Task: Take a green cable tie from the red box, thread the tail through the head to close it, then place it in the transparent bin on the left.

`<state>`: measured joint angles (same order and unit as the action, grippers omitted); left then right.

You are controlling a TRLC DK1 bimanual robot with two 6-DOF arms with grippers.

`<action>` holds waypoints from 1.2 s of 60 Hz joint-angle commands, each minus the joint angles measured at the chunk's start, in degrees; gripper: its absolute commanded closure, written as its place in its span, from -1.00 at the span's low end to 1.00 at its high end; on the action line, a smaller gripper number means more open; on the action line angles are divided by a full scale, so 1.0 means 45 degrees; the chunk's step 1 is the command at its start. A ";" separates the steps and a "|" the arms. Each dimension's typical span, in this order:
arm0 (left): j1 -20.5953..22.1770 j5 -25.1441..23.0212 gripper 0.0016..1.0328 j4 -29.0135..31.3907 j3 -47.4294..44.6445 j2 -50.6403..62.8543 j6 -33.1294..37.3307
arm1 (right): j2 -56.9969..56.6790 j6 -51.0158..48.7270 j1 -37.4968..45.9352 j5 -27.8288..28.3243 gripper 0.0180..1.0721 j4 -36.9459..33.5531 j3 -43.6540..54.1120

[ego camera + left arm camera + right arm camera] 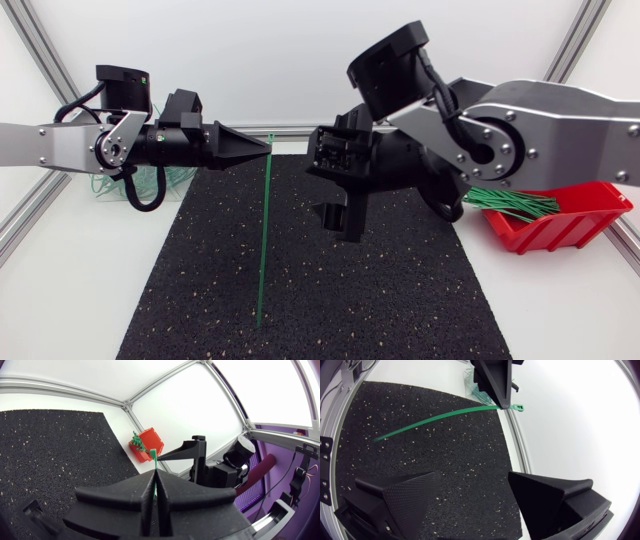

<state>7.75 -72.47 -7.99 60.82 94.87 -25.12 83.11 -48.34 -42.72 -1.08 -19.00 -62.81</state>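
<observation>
In the lower middle of the head view the tail tip of the green cable tie hangs just over the black mat; I cannot tell if it touches. The tie runs almost straight up to the left gripper, which is closed on it near the head end. I think it is held so to leave the long tail free for the other arm to bend. The right gripper, in the middle of the frame, stands beside the tie with its fingers wide apart and holds nothing. Farther back, the red box with more ties is at the right edge, and the transparent bin is behind the left arm. The left wrist view shows what the head view hides: both fingers pressed flat on the green strip. All three views show the small head of the tie sticking out just past the left fingertips
</observation>
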 commanded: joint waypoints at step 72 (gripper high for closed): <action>-0.0003 -0.2783 0.94 -0.1096 0.1075 0.3722 -0.2913 | 0.2390 -1.0020 -0.3534 -0.2592 -0.53 1.2973 0.6262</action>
<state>8.32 -83.77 -12.71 64.25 110.32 -36.29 92.03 -90.26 -57.60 -12.88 37.63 -36.40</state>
